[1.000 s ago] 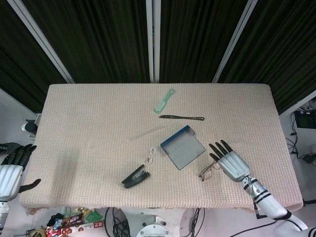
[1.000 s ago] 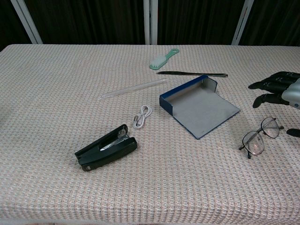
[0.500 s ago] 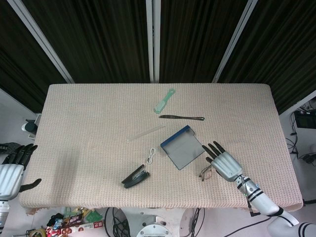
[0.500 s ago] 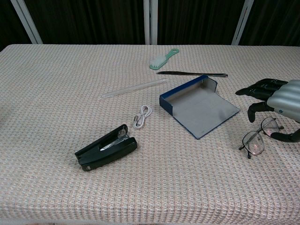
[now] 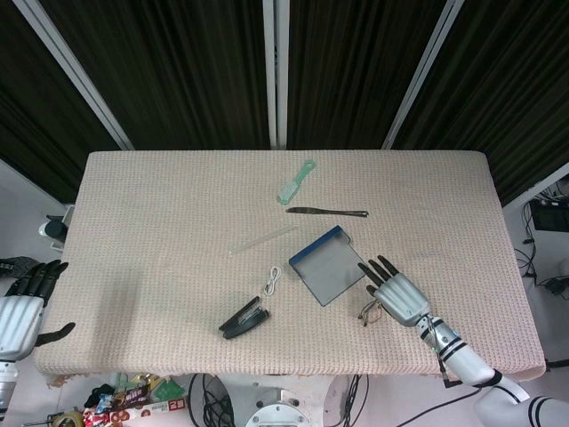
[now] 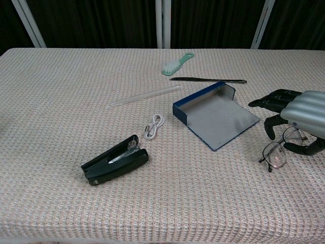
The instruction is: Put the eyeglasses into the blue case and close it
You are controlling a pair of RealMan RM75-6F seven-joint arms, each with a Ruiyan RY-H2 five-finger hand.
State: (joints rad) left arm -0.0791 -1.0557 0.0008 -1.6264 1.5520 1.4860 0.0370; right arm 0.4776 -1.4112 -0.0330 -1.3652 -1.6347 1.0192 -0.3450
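Observation:
The blue case (image 5: 328,263) (image 6: 216,116) lies open near the table's middle, its grey inside bare. Right of it the eyeglasses (image 6: 277,151) (image 5: 371,311) lie flat on the cloth. My right hand (image 5: 396,294) (image 6: 297,115) hovers directly over them, palm down, fingers spread toward the case and holding nothing; its thumb hangs beside the frame. Part of the glasses is hidden under the hand. My left hand (image 5: 21,307) hangs off the table's left edge, fingers apart and empty.
A black stapler (image 6: 115,159) and a white cable (image 6: 154,126) lie left of the case. Behind it are a clear rod (image 6: 146,95), a black knife (image 6: 207,80) and a green brush (image 6: 177,63). The table's front edge runs close below the glasses.
My right hand has moved left and lower, from beside the eyeglasses to directly over them. The glasses, the case and the left hand have stayed put.

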